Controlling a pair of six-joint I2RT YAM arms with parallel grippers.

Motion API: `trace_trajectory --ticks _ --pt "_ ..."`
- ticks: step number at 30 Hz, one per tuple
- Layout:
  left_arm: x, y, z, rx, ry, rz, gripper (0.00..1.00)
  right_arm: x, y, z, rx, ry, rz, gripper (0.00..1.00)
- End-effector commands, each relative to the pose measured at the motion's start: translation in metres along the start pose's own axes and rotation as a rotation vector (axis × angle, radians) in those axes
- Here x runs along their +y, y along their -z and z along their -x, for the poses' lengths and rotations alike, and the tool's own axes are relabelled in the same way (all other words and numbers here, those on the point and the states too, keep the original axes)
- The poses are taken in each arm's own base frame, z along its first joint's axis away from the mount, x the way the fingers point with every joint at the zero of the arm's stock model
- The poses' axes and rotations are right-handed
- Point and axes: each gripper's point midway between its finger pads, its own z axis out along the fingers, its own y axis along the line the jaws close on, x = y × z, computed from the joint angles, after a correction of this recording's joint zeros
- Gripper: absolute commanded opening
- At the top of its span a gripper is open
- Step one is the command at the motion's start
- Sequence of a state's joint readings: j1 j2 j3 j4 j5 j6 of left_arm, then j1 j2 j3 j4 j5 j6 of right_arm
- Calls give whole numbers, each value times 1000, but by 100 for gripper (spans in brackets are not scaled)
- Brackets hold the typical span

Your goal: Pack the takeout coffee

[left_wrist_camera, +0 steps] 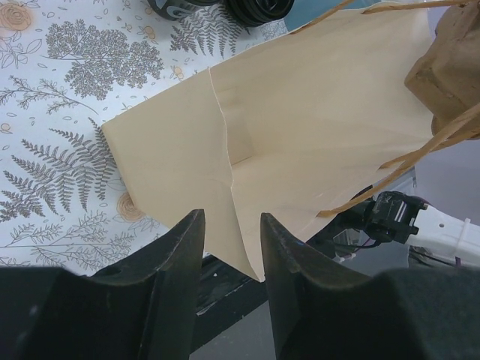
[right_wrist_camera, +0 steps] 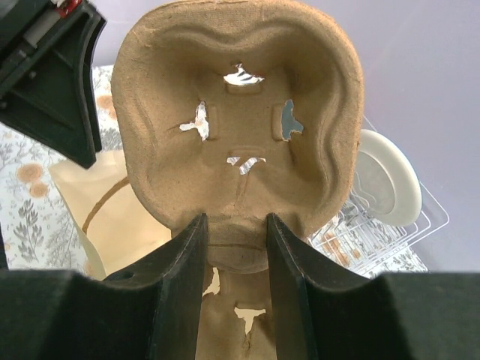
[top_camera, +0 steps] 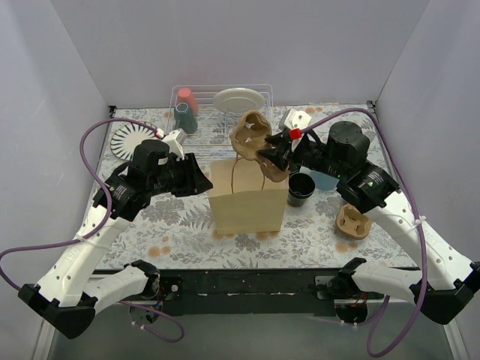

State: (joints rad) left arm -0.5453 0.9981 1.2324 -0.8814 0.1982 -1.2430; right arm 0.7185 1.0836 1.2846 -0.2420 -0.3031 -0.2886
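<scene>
The left gripper [left_wrist_camera: 232,217] is open at the brown paper bag's [left_wrist_camera: 315,112] side fold; the right gripper [right_wrist_camera: 236,221] clamps a pulp cup carrier [right_wrist_camera: 240,112] above the bag mouth. A black coffee cup [top_camera: 300,189] stands below the right gripper, outside the bag. Risk: the carrier snags the rim on descent and collapses the bag.

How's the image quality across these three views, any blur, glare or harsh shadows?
Top external view: soft, even light, only faint shadows beside the paper bag, no glare. Left wrist view: bag crisp, left gripper nearly black, little detail. Right wrist view: cup carrier sharp and well lit, right gripper dark.
</scene>
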Motion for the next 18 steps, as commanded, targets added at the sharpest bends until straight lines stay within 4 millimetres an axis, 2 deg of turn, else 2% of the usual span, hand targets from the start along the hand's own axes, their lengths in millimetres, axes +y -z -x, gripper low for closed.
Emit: trace_trajectory --ticks 1,7,12,18 --pt "-3 7 6 -43 -16 -17 36 -15 12 43 -137 -8 -96 29" --pt "-6 7 7 -44 -14 -23 37 -16 7 31 -100 -16 -98 28" --pt "-8 7 8 -46 -15 -34 38 -16 1 13 -62 -27 -104 28" --pt "-3 1 4 -38 -13 -25 38 -24 -2 5 -42 -32 -149 27"
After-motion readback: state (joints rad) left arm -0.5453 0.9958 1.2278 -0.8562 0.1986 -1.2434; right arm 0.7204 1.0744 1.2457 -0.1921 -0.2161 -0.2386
